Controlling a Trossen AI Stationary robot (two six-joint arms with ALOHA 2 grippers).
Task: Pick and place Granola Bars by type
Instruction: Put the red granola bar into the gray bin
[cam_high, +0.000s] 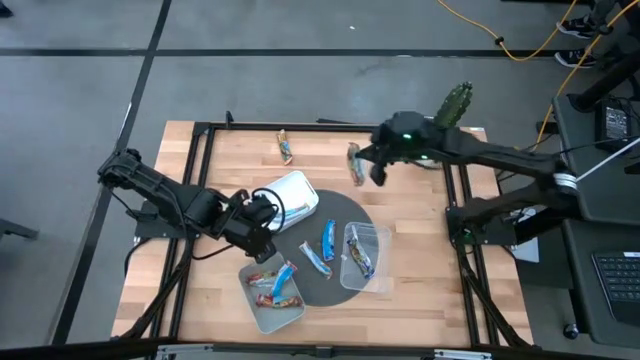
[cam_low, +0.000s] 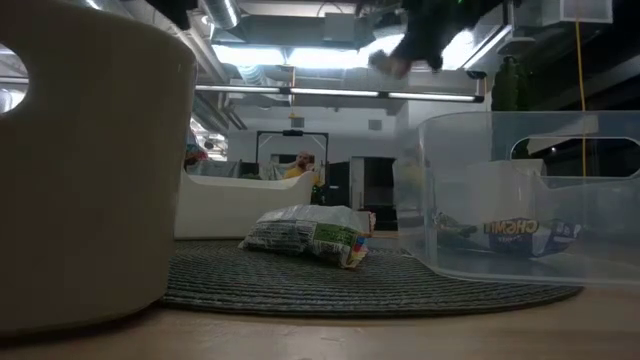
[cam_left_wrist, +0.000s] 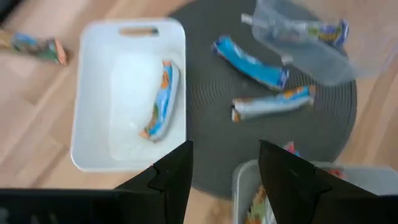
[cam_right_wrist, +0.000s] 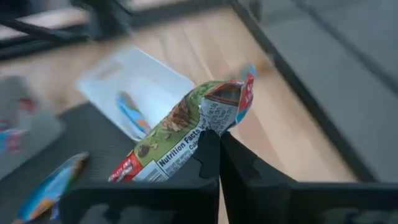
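Observation:
My right gripper (cam_high: 374, 168) hangs over the table's far right part, shut on a green and red-brown granola bar (cam_right_wrist: 186, 132); the low view shows it high above the table (cam_low: 388, 60). My left gripper (cam_left_wrist: 225, 167) is open above the dark round mat (cam_high: 335, 215), between the white tub (cam_high: 292, 196) and the near tub (cam_high: 272, 300). The white tub holds one blue bar (cam_left_wrist: 159, 99). Two blue bars (cam_high: 328, 238) (cam_high: 314, 258) lie flat on the mat. Red-brown bars lie in the near tub. A blue bar lies in the clear tub (cam_high: 362, 256). My right gripper pinches the bar's wrapper at its long edge (cam_right_wrist: 211, 127), toward one end, between the two shut fingers (cam_right_wrist: 208, 155). The fingers come slanting down from the table's right side, across the bar. The bar is lifted clear and juts out past the fingertips.
One more bar (cam_high: 285, 148) lies on the bare wood near the far edge. A green bottle-like object (cam_high: 452, 104) stands at the far right corner. A black frame rail (cam_high: 200, 180) runs around the tabletop. Bare wood shows at the far left and near right.

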